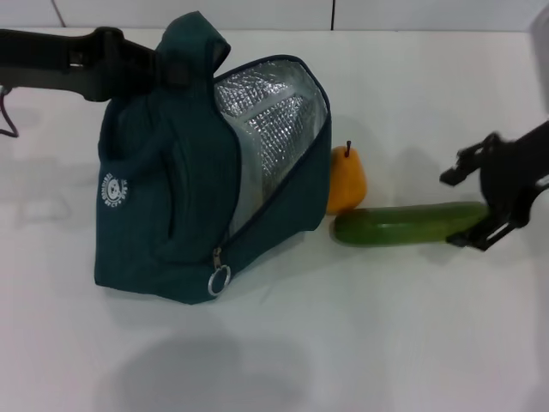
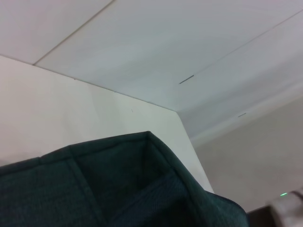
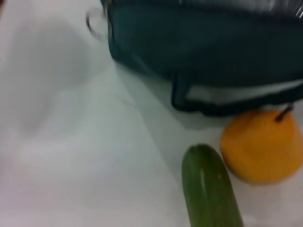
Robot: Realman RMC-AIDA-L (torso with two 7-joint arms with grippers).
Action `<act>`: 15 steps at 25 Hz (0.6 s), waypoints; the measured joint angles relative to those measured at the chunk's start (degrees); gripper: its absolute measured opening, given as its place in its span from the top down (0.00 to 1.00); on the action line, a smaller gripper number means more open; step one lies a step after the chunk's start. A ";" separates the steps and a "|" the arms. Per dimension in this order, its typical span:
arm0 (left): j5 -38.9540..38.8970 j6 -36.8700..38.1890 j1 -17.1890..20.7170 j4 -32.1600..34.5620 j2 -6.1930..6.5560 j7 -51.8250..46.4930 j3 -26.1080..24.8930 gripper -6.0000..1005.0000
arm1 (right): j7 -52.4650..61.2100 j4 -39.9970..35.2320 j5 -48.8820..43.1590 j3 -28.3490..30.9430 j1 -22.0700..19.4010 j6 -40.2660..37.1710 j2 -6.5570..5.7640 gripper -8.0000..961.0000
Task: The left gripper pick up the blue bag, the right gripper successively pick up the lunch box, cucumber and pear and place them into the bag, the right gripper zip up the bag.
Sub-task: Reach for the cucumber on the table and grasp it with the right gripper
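The blue bag (image 1: pixel 171 197) stands on the white table with its mouth open and its silver lining (image 1: pixel 266 129) showing. My left gripper (image 1: pixel 163 67) is shut on the bag's top and holds it up. The bag's teal fabric (image 2: pixel 118 189) fills the lower part of the left wrist view. The orange-yellow pear (image 1: pixel 346 182) sits against the bag's right side. In front of it lies the cucumber (image 1: pixel 403 225). My right gripper (image 1: pixel 470 206) is open, with its fingers either side of the cucumber's right end. The right wrist view shows the cucumber (image 3: pixel 208 189), the pear (image 3: pixel 260 146) and the bag (image 3: pixel 203 47). The lunch box is out of view.
The bag's zipper ring pull (image 1: pixel 219 280) hangs at its lower front corner. The white table (image 1: pixel 386 343) stretches in front and to the right. A wall runs along the table's far edge (image 1: pixel 343 17).
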 joint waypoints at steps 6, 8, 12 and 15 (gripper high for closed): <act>0.04 -0.12 -0.12 -0.06 0.03 0.01 0.03 0.95 | -1.56 6.29 0.48 -5.59 -0.07 8.53 0.56 0.10; 0.04 -0.15 -0.11 -0.07 0.03 0.03 0.03 0.95 | -2.16 7.26 1.28 -5.92 -0.18 9.64 0.63 0.11; 0.04 -0.18 -0.07 -0.09 -0.02 0.11 0.03 0.95 | -2.58 8.87 2.09 -6.45 0.13 11.60 0.75 0.12; 0.06 -0.28 -0.15 -0.09 -0.02 0.22 0.04 0.95 | -2.78 10.34 2.78 -7.58 0.36 13.81 0.83 0.13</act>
